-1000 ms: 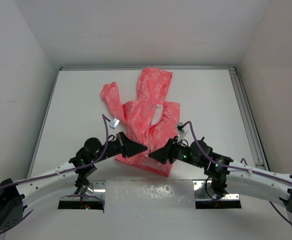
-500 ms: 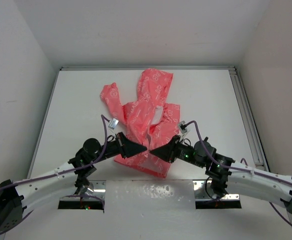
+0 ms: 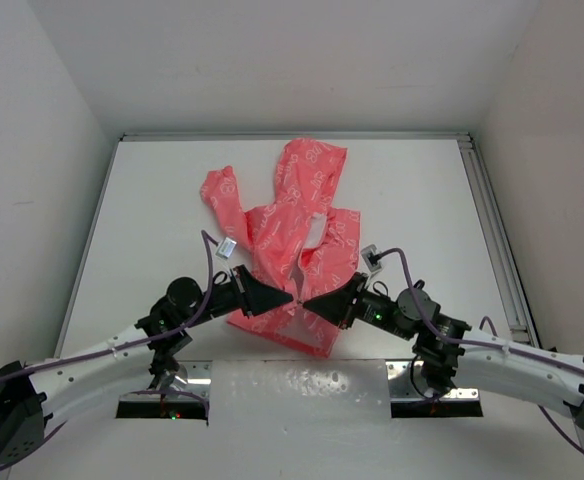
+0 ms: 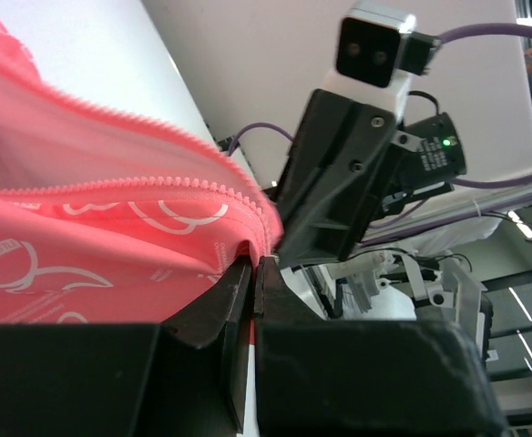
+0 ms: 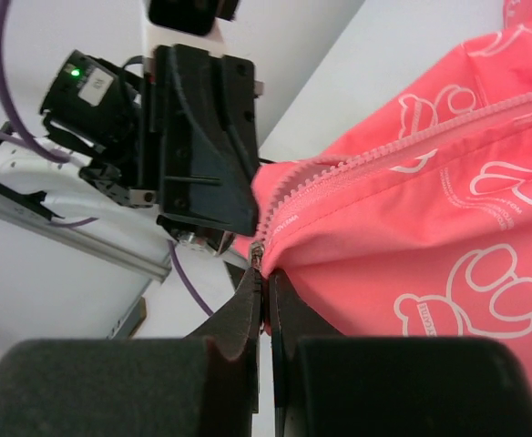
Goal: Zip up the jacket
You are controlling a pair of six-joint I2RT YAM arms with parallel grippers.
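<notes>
- Since a second ago, shuts right claw (image 3: pixel 309 300) from wide to clamped close to left claw (image 3: pixel 290 298), tips almost meeting.
- Pinches jacket (image 3: pixel 302 215) with both: left claw closed on the hem edge at its side of the zipper, right claw closed on the opposite bottom corner.
- Brings the two zipper ends together between the tips — probably to line them up for joining; slider not made out.
- Lies beneath and beyond both claws, front edges held up at the fingertips, hood farthest off — long axis running straight away from them.
</notes>
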